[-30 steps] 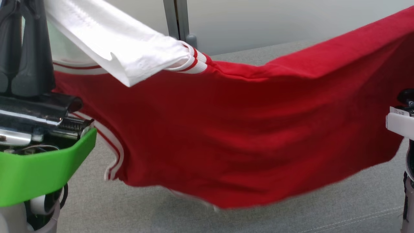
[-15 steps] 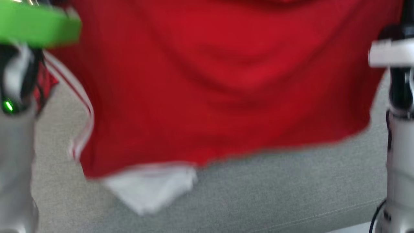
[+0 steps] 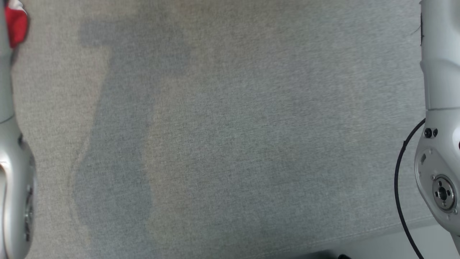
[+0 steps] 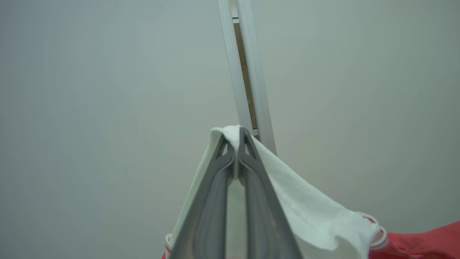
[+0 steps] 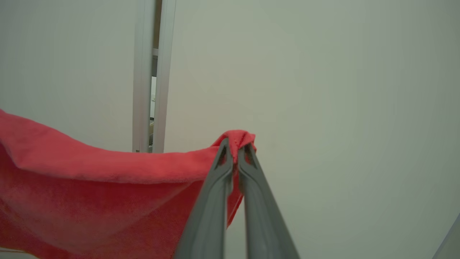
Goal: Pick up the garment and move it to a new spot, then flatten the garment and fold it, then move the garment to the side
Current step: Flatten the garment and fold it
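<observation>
The garment is red with white sleeves and red-striped cuffs, and it hangs in the air between my two grippers. In the left wrist view my left gripper (image 4: 237,138) is shut on a white sleeve (image 4: 305,212), with the red body (image 4: 424,244) at the lower right. In the right wrist view my right gripper (image 5: 235,147) is shut on a bunched corner of the red cloth (image 5: 90,180), which sags away to the left. In the head view a small red scrap of another cloth (image 3: 16,25) peeks in at the top left corner.
A grey fabric surface (image 3: 230,129) spreads below, its front edge (image 3: 395,230) at the lower right. My pale left forearm (image 3: 14,172) and right forearm (image 3: 438,108) frame it, with a black cable (image 3: 399,187) beside the right one. A pale wall with a metal post (image 4: 248,72) stands ahead.
The head camera has tilted down, so the whole picture shifted. The hanging garment slid up out of the head view, leaving a red scrap of another cloth at the top left.
</observation>
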`<state>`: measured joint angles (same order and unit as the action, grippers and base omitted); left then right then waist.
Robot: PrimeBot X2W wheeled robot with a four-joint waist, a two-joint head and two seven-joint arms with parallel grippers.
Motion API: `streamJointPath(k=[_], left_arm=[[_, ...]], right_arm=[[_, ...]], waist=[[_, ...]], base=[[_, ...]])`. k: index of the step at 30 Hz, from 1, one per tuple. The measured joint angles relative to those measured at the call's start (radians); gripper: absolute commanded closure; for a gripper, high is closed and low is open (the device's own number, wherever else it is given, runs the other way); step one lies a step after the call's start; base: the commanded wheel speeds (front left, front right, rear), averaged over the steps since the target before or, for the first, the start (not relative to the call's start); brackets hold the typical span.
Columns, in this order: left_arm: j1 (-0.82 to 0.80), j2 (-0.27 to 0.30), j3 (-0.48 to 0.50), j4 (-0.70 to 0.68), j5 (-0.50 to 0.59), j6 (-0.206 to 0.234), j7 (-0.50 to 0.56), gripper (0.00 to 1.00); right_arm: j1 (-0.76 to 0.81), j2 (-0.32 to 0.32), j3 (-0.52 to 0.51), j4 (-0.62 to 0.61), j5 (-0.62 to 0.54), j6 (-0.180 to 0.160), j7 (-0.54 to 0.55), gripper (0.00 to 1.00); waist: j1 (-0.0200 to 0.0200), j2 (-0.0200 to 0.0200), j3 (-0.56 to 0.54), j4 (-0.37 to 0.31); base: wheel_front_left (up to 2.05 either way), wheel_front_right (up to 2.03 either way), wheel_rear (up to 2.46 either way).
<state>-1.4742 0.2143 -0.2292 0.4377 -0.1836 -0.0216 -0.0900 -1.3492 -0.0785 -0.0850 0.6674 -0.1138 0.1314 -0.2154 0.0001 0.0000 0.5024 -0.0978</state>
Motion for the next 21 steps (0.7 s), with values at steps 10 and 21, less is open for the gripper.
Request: streamJointPath(k=[10,21], left_arm=[[0.283,-0.053,0.047,0.083,-0.111,-0.018,-0.158,1.00],[0.661,-0.079,0.128,-0.212,-0.173,-0.033,-0.171,1.00]], right_arm=[[0.088,0.021,-0.101,0.163,-0.032,0.000,-0.045,1.00],[0.344,0.017,-0.100,-0.042,0.142,0.000,-0.046,1.00]], waist=[[0.0001,0.0000,0.140,0.065],[0.0000,0.0000,0.121,0.091]], base=[[0.00,0.00,0.00],[0.00,0.00,0.00]])
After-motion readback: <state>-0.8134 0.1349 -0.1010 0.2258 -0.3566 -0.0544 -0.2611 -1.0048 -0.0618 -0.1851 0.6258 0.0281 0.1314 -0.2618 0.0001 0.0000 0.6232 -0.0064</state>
